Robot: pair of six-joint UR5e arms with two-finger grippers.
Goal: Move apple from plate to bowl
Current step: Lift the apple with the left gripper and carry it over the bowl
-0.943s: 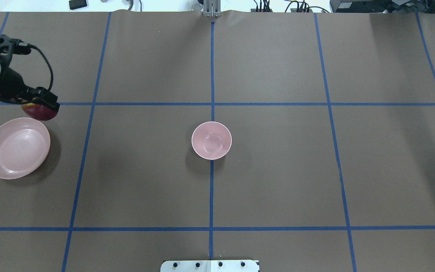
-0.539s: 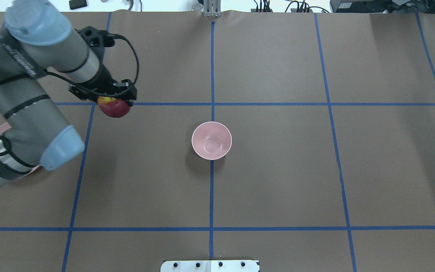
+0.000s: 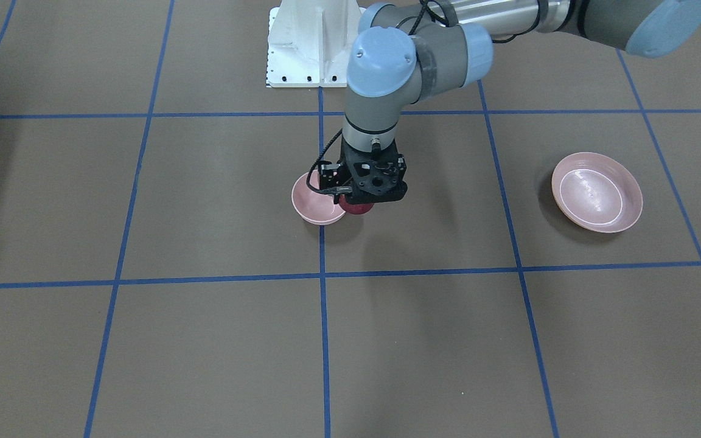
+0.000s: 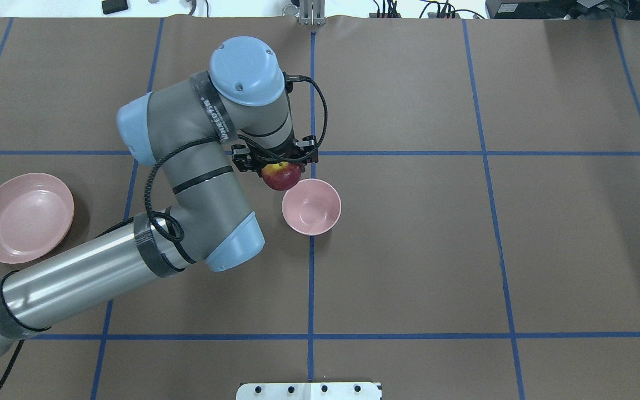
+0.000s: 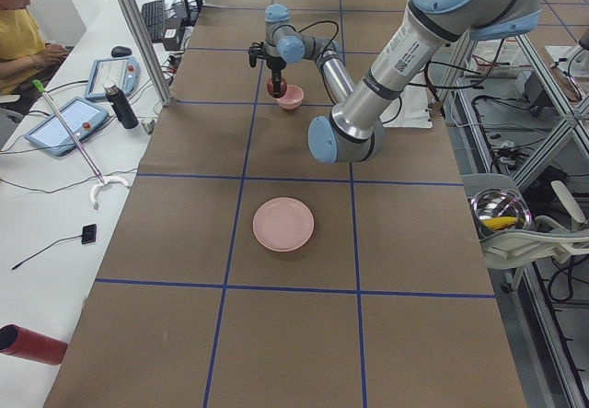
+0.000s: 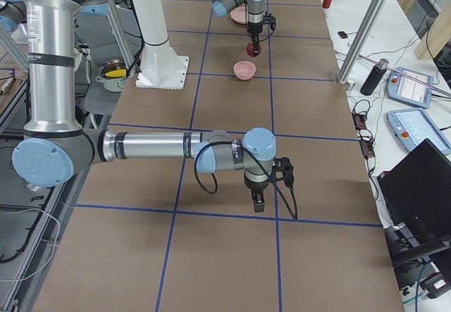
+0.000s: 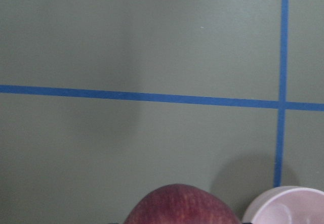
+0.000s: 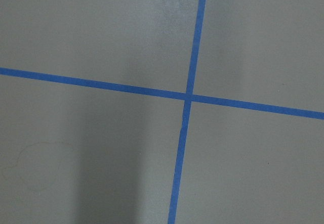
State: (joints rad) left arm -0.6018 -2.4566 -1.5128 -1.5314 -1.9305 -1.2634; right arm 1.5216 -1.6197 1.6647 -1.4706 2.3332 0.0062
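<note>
My left gripper (image 4: 277,166) is shut on the dark red apple (image 4: 281,176) and holds it in the air beside the far-left rim of the small pink bowl (image 4: 311,207). In the front-facing view the apple (image 3: 358,208) hangs under the gripper (image 3: 360,203), just right of the bowl (image 3: 314,205). The left wrist view shows the apple's top (image 7: 182,207) and the bowl's rim (image 7: 286,208) at the lower right. The pink plate (image 4: 24,217) lies empty at the table's left. My right gripper (image 6: 258,203) shows only in the exterior right view, low over the table; I cannot tell whether it is open.
The left arm's elbow and forearm (image 4: 186,194) stretch across the table between plate and bowl. The white robot base (image 3: 308,42) stands at the table's robot side. Blue tape lines grid the brown table cover. An operator (image 5: 23,21) sits beyond the table's far side.
My left arm has swung to the right with the apple, from beside the plate to the bowl's rim. The plate is uncovered again. The bowl has not moved.
</note>
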